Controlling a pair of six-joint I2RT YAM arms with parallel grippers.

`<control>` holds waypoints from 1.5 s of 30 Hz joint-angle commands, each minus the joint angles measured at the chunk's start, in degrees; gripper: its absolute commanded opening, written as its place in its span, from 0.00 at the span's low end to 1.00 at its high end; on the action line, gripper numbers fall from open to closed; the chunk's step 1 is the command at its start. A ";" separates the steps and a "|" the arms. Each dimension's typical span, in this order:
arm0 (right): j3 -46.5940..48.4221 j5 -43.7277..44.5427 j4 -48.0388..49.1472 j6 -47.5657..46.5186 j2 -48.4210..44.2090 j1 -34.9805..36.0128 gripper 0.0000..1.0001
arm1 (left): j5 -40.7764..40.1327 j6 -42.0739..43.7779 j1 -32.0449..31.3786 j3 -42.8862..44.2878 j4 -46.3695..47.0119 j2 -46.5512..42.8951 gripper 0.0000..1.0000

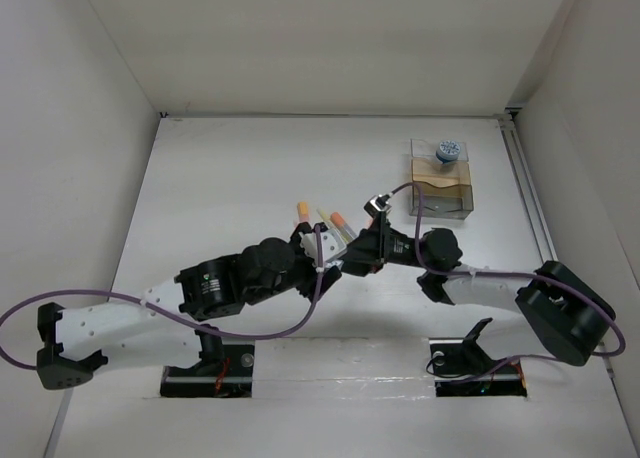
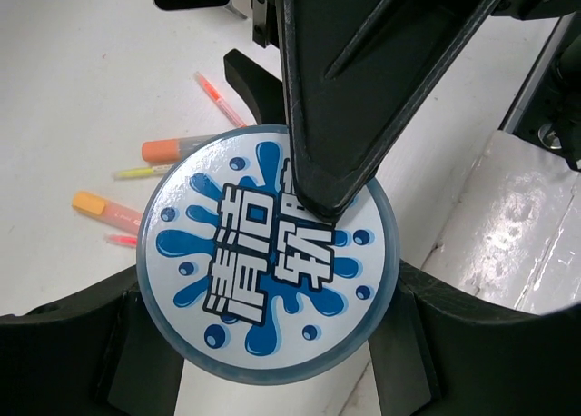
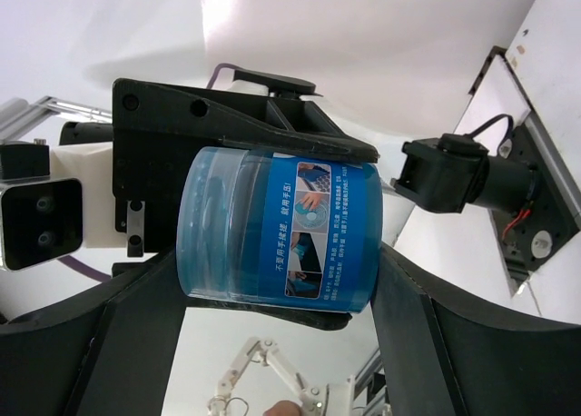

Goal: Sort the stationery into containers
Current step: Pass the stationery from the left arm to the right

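Observation:
A round blue-and-white tub hangs above the table between both grippers. My left gripper clamps its round sides. My right gripper clamps it end to end, and one of its fingers lies across the splash-printed lid. The right wrist view shows the tub's blue label side. In the top view the two grippers meet and hide the tub. Several orange, yellow and pink pens lie on the table just behind them; they also show in the left wrist view. The clear organizer box holds a second tub.
White walls close in the table on the left, back and right. A metal rail runs along the right side. The arm bases sit at the near edge. The organizer stands at the back right.

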 commanded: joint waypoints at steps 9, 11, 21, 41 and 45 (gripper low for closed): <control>4.85 -5.59 30.19 3.17 -1.39 3.95 0.00 | 1.05 0.23 0.00 2.68 12.44 -1.50 0.00; 4.86 -6.12 30.19 3.17 -1.39 3.95 0.11 | 1.05 0.23 0.00 2.68 12.44 -0.97 0.00; 6.18 -8.76 23.45 -3.39 1.87 3.95 1.00 | 3.68 0.76 0.00 3.38 10.69 -2.20 0.00; 17.34 6.36 -72.71 -55.81 -22.22 -10.02 1.00 | 0.96 1.46 0.00 4.09 2.33 0.52 0.00; 20.49 9.52 -78.34 -59.76 -24.23 -10.81 1.00 | 0.43 1.46 0.00 4.09 0.67 2.10 0.00</control>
